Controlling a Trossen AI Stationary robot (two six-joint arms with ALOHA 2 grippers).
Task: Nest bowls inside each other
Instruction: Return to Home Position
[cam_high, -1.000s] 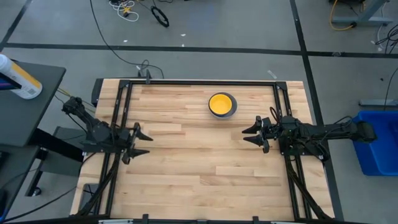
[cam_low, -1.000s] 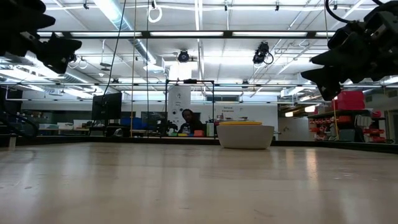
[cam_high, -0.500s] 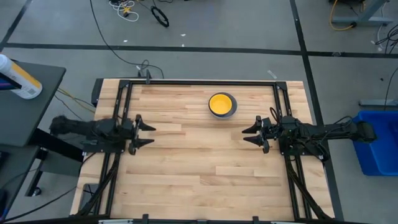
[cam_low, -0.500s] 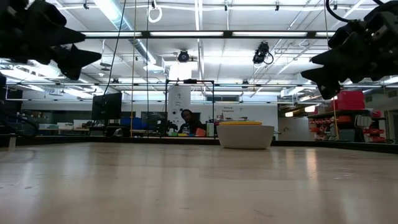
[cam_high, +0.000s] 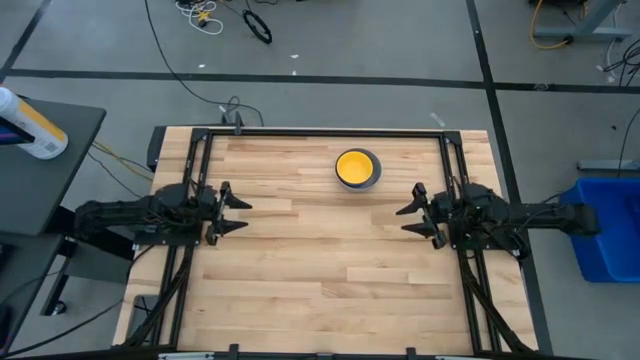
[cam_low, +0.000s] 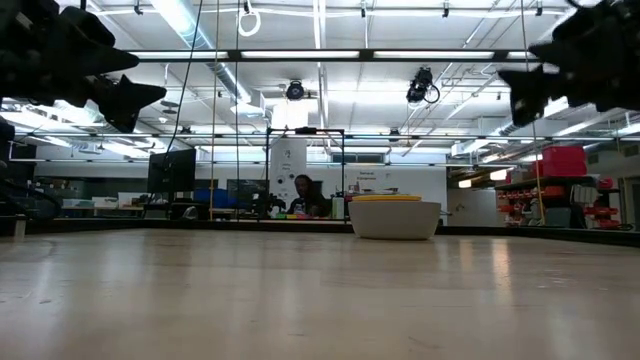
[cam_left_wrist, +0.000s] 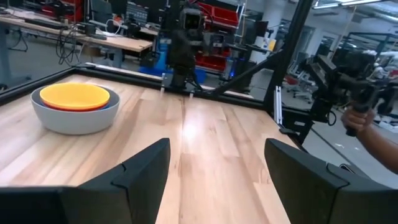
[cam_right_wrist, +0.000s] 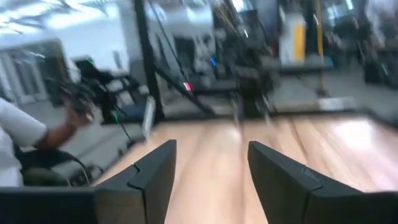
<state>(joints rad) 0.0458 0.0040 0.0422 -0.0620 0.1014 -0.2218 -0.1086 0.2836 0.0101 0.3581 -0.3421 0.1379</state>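
The bowls stand nested in one stack (cam_high: 357, 168) on the wooden table toward its far edge, right of centre. The grey bowl (cam_left_wrist: 74, 118) is outermost and rests on its base. The yellow one (cam_left_wrist: 74, 96) sits on top, with a red rim (cam_left_wrist: 59, 106) and a blue rim just showing below it. The stack also shows in the low view (cam_low: 395, 217). My left gripper (cam_high: 238, 212) hovers open at the left edge, pointing level toward the right. My right gripper (cam_high: 405, 218) hovers open at the right edge, pointing left. Nothing is between either pair of fingers.
A black metal frame (cam_high: 325, 132) runs around the table's edges. Bare wood lies between the two grippers and over the near half. Beyond the table, a person's hand (cam_left_wrist: 373, 134) holds a control handle, and a blue bin (cam_high: 605, 230) stands off the right side.
My left arm has swung about its base, so its gripper has gone toward the far edge and now points straight to the right. My right gripper has rolled and drawn back a little toward the right edge. The bowl stack has not moved.
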